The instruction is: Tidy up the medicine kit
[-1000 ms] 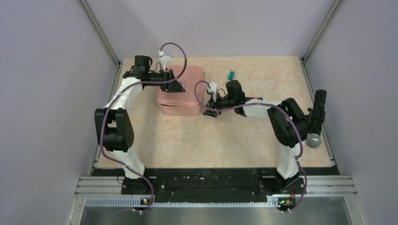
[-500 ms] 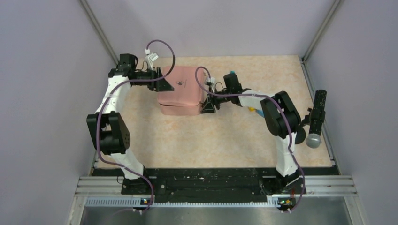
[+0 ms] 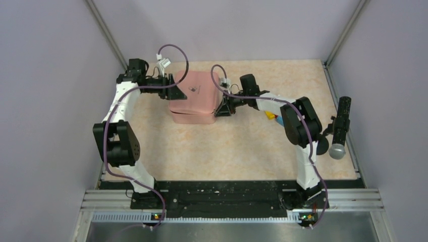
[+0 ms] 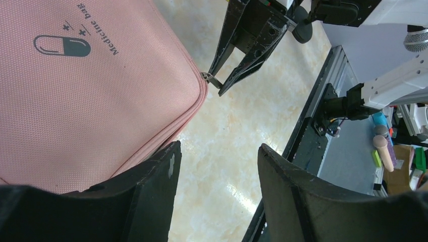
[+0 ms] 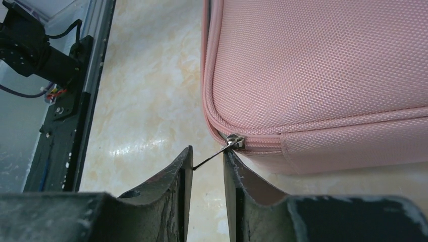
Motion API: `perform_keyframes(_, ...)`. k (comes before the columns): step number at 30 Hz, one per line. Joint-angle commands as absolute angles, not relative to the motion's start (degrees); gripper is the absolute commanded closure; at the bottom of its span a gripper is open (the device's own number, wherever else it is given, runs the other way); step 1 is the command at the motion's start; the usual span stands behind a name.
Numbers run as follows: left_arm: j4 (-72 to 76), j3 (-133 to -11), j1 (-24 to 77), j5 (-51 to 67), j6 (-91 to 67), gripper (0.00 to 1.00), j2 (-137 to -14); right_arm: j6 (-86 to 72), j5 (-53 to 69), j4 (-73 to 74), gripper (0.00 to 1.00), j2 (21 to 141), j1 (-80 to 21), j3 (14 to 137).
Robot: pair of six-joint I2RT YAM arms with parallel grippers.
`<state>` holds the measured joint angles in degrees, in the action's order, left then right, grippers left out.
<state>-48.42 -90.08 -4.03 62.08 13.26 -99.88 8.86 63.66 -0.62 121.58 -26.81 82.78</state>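
Observation:
The pink medicine kit [image 3: 194, 98] lies with its lid down but not zipped shut on the table, its pill logo [image 4: 62, 46] facing up. My left gripper [image 3: 176, 91] hovers at the kit's left edge, open, with only bare table between its fingers [image 4: 166, 166]. My right gripper [image 3: 222, 110] sits at the kit's near right corner. In the right wrist view the metal zipper pull [image 5: 212, 155] sticks out from the slider [image 5: 235, 141] and lies slantwise across the narrow gap of my right gripper [image 5: 208, 151]. The jaws stand a little apart and are not clamped on it.
Small yellow and blue blocks [image 3: 271, 116] lie under the right forearm. A black and grey microphone-like fixture [image 3: 338, 131] hangs by the right wall. Metal rails [image 3: 227, 199] run along the near edge. Walls close in the left, back and right.
The right gripper moved left and back to the kit's corner and its jaws narrowed round the zipper pull. The left gripper drew left off the lid, then stayed still.

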Motion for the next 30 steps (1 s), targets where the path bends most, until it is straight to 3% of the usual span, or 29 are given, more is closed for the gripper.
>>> perform_keyframes(1,-47.88,-89.36,-4.04,62.76,13.87,0.38,-96.54,6.64,66.51,-3.29,0.75,122.44,-26.54,85.74)
perform_keyframes(10,-47.22,-88.64,-4.03,61.97,13.45,0.38,-96.70,5.60,58.78,-5.72,0.89,122.24,-26.55,84.59)
perform_keyframes(13,-46.49,-88.92,-4.05,60.74,12.62,0.38,-96.88,6.93,53.94,-5.55,1.00,121.02,-26.55,83.93)
perform_keyframes(23,-33.91,-90.73,-5.98,34.08,-8.35,0.29,-101.79,37.73,28.83,0.97,1.00,108.20,-30.45,76.22)
perform_keyframes(30,-26.08,-85.26,-4.66,39.97,-16.40,0.29,-106.36,44.39,13.77,0.57,1.00,105.92,-31.03,72.94)
